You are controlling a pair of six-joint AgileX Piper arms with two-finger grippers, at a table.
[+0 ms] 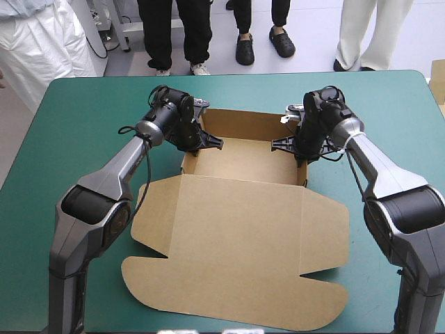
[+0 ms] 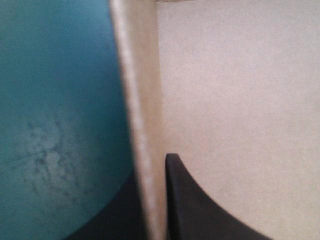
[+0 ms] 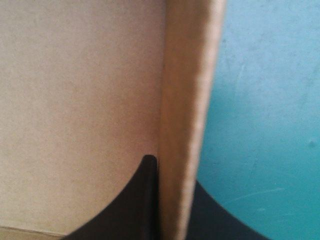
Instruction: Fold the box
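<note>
The brown box [image 1: 240,229] lies in the middle of the teal-green table as an open tray at the far side, its lid spread flat toward the near edge. My left gripper [image 1: 198,142] stands over the tray's left wall. In the left wrist view that wall [image 2: 142,115] runs upright between my black fingers [image 2: 200,210], one inside the tray, one outside, all but shut on it. My right gripper [image 1: 299,147] stands over the right wall. That right wall [image 3: 190,115] passes between its fingers [image 3: 140,200] in the same way.
The teal-green cover [image 1: 62,132] shows on both sides of the box and beyond the tray's far wall [image 1: 243,124]. The lid's tabs reach close to the table's near edge.
</note>
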